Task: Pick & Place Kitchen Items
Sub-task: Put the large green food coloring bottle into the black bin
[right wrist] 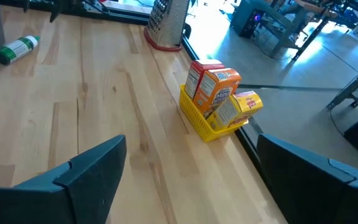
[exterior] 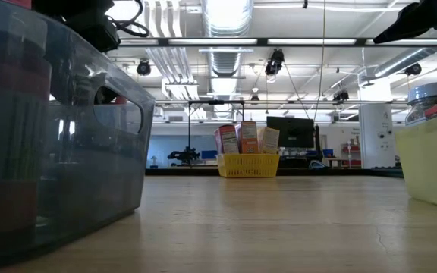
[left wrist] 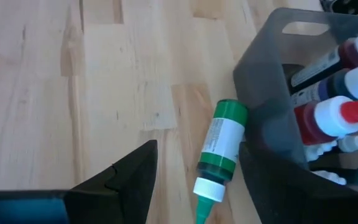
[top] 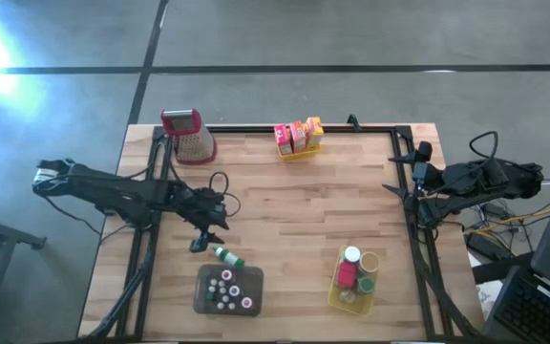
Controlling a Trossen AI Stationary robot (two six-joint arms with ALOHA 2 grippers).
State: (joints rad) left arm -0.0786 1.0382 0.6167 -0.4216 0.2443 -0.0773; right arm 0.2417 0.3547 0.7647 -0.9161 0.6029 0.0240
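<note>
Right wrist view: orange boxes (right wrist: 216, 87) (print unreadable), both grippers' jaws released, empty.

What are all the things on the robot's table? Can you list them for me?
green bottle: one, green with a white label, lying on its side on the wood just beside the grey tray
grey tray: one, dark grey, near edge on the left side, holding small bottles with coloured caps
yellow basket with boxes: one, yellow, far edge, holding orange, yellow and pink boxes
yellow basket with jars: one, yellow, near right, holding a red item and jars
grater: one, metal with a red handle, far left corner
table: one, light wood
left gripper: open, empty, next to the green bottle
right gripper: open, empty, at the right edge
</note>
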